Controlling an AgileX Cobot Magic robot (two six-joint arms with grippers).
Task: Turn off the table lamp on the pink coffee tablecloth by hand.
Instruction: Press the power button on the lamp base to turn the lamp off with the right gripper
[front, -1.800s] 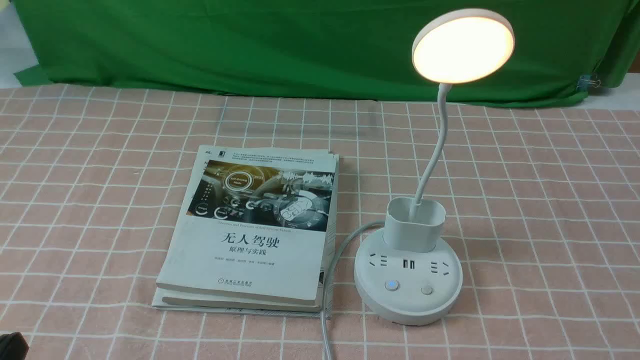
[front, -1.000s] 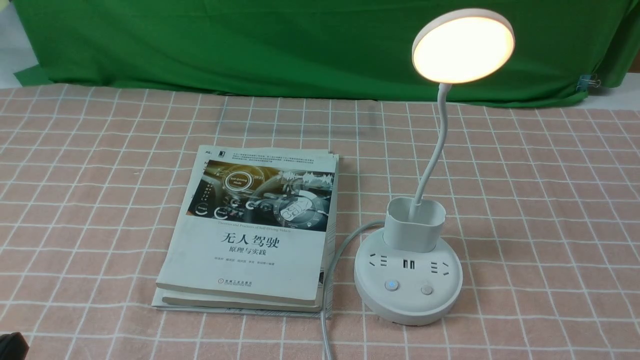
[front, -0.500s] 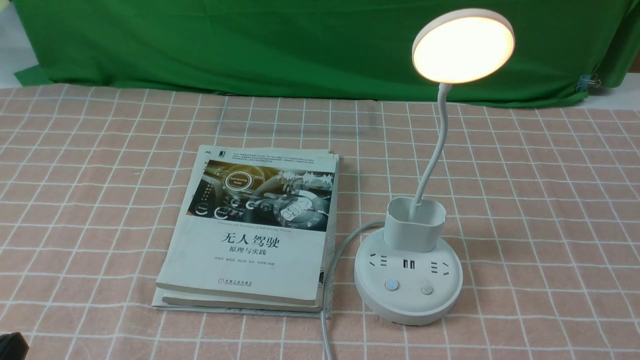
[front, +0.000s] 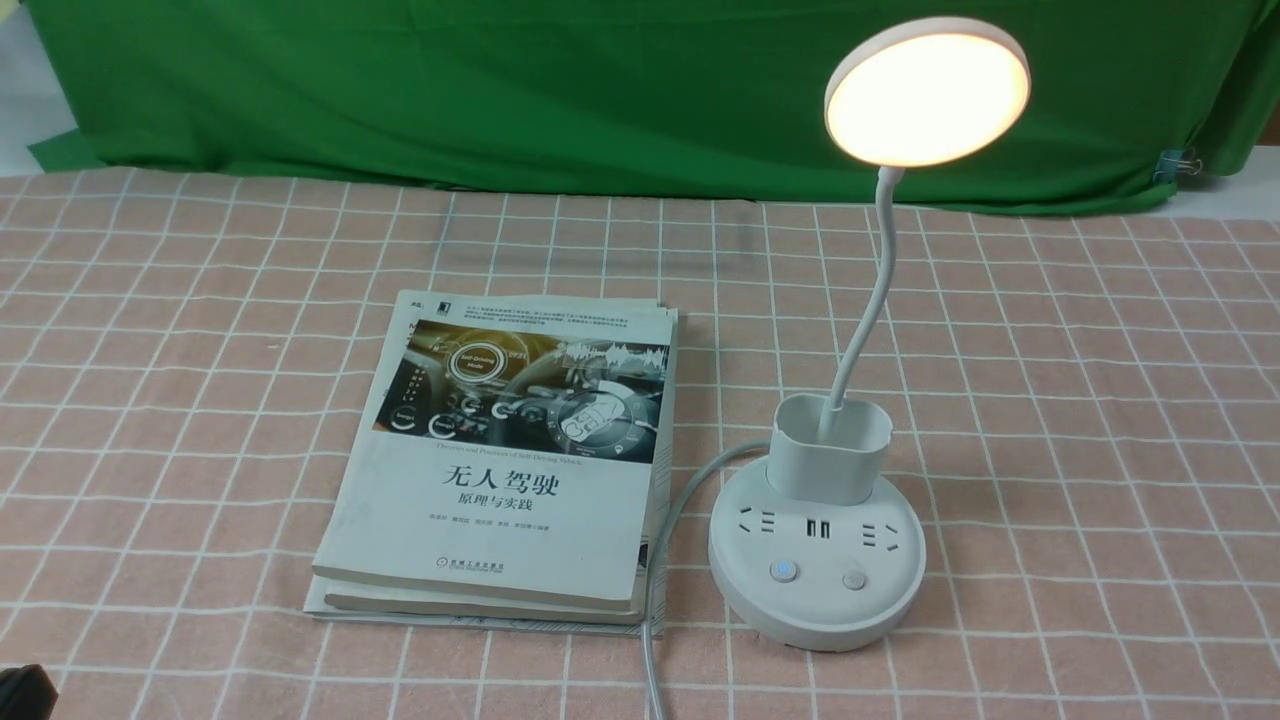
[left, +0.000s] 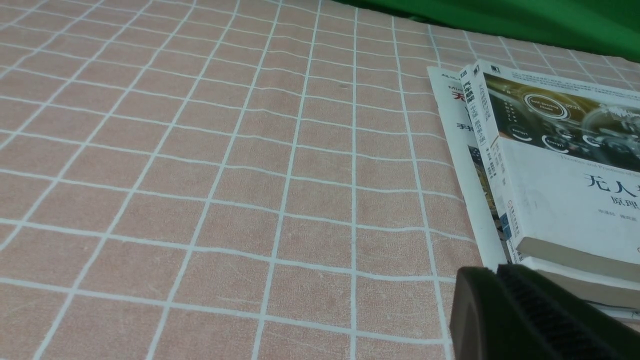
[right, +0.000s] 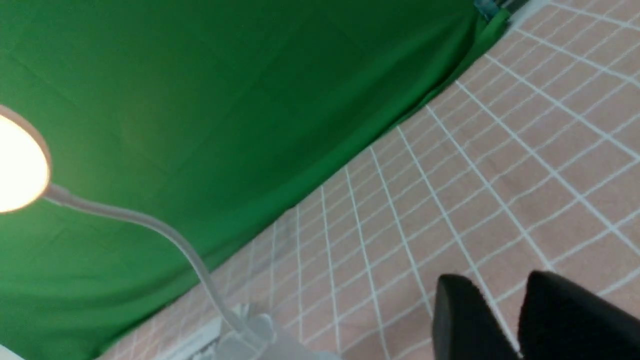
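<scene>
Lamplight glows warm from the disc head of the table lamp, which stands right of centre on the pink coffee tablecloth. A button on its round base shines blue. Just left of the base lies a stack of books. The left gripper shows only as a black corner at the near left edge, well apart from the lamp.

In the left wrist view, the left gripper has its fingers pressed together on nothing, beside the books.

In the right wrist view, the lit table lamp stands well apart from the right gripper. Its tips show a sliver of tablecloth between them and hold nothing. They do not meet.
</scene>
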